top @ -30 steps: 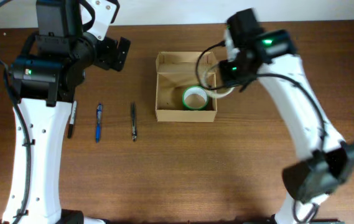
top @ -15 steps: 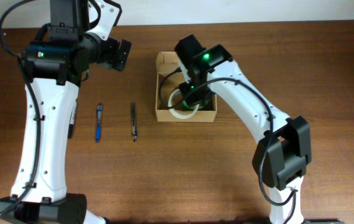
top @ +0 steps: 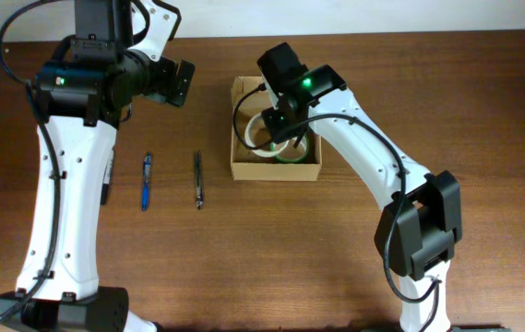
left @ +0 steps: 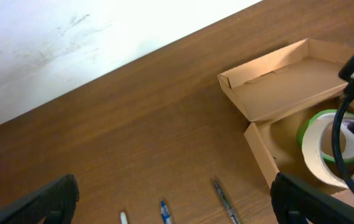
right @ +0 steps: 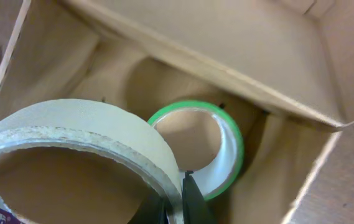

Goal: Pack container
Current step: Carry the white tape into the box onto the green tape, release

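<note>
Right wrist view: only the fingertips of the right gripper (right: 175, 202) enter at the lower edge; the cream tape roll (right: 71, 121) runs off left and bottom and hides the lower arc of the green tape roll (right: 229, 146); its core print is cut off. Overhead: the right arm (top: 363, 152) covers that gripper and part of the container (top: 271, 173). Left wrist view: the left gripper (left: 173, 196) shows as two blurred dark stubs; marker (left: 122, 217), blue pen (left: 164, 211) and dark pen (left: 224, 200) are cut by the lower edge

Tan cardboard box (top: 276, 172) under right gripper (right: 175, 202) — green tape roll (right: 226, 146) inside, beside gripped cream tape roll (right: 71, 137); blue pen (top: 146, 181), black pen (top: 197, 179) well left.
</note>
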Tool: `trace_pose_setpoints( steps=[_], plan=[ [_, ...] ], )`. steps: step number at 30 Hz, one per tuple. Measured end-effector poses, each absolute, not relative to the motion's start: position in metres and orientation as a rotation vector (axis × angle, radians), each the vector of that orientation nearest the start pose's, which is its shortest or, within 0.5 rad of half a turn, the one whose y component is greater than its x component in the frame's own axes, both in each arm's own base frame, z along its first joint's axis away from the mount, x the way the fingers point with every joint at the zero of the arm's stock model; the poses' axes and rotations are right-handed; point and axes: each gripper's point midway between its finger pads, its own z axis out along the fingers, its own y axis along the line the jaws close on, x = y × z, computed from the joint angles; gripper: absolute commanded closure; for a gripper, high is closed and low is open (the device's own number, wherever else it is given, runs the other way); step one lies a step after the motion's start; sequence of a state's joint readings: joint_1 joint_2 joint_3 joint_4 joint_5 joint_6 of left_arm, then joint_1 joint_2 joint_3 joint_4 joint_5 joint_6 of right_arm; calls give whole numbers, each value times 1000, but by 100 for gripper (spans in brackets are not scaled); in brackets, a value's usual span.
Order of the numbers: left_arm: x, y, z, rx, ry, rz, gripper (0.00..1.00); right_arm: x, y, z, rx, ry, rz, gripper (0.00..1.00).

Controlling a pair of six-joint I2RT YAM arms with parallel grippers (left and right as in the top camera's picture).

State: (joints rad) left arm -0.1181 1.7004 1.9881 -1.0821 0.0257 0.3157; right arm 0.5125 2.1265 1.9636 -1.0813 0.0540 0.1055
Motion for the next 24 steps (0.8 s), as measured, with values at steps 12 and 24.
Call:
trace_pose_setpoints(
  steps=[12, 24],
  plan=[
    [440, -57, 326, 523, 2311, 64, 1, 434, 195, 93, -460, 2882, -38, 96],
    [440, -57, 326, 524, 2310, 60, 1, 437, 181, 79, -425, 2925, -59, 70]
  ],
)
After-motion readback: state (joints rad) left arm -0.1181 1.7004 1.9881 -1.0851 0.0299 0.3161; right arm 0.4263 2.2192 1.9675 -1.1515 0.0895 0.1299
